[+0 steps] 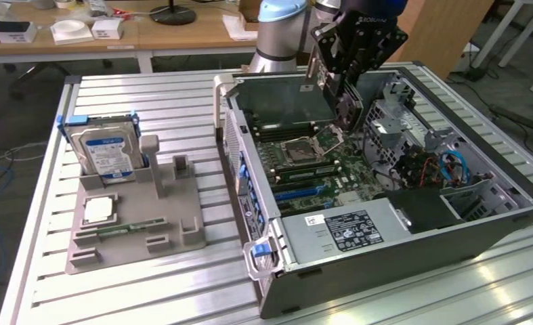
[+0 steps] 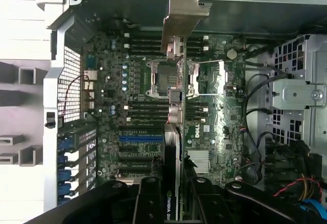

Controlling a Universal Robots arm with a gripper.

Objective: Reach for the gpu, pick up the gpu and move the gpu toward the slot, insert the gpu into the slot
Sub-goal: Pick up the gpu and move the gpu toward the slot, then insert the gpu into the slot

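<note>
My gripper [image 1: 346, 80] hangs over the open computer case [image 1: 248, 203] and is shut on the gpu [image 1: 346, 108], a thin dark card held on edge. In the wrist view the gpu [image 2: 172, 183] runs away from my black fingers [image 2: 148, 203] to its silver end bracket [image 2: 184, 15]. It hovers above the motherboard, over the CPU socket [image 2: 166, 78], clear of the board. The blue slot [image 2: 140, 139] and the black slots beside it lie just to one side of the card's near end. The blue slot [image 1: 298, 193] sits low on the board, toward the case's rear.
A grey fixture tray [image 1: 171, 230] at the exterior view's left holds a hard drive [image 1: 108, 152], a CPU [image 1: 99, 208] and a green memory stick [image 1: 131, 227]. Inside the case are the power supply [image 1: 357, 230], loose cables [image 1: 447, 166] and a drive cage [image 2: 299, 94].
</note>
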